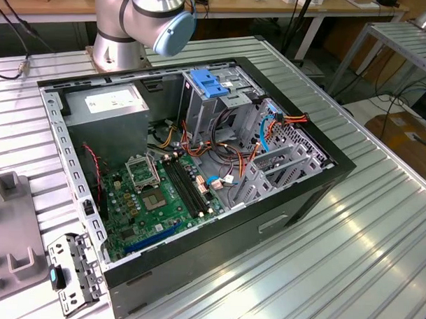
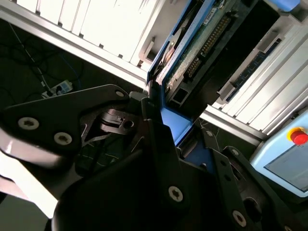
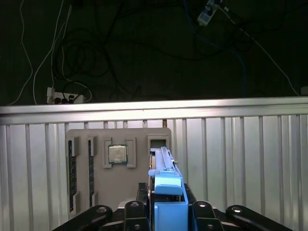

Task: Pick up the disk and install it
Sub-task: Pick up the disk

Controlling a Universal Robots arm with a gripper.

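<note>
The gripper [image 3: 166, 193] was closed on the disk [image 3: 162, 161], its black fingers [image 3: 138, 208] pressed against the blue carrier rails on either side. The disk [image 2: 193, 52] stood on edge over a grey parts tray [image 3: 120, 137] on the ribbed aluminium table [image 3: 240, 144], beside a processor chip [image 3: 117, 154]. It did not touch the tray. In the exterior view, the open computer case [image 1: 317, 184] lay with its blue-latched drive cage [image 1: 205, 86] near the arm's base [image 1: 115, 47].
</note>
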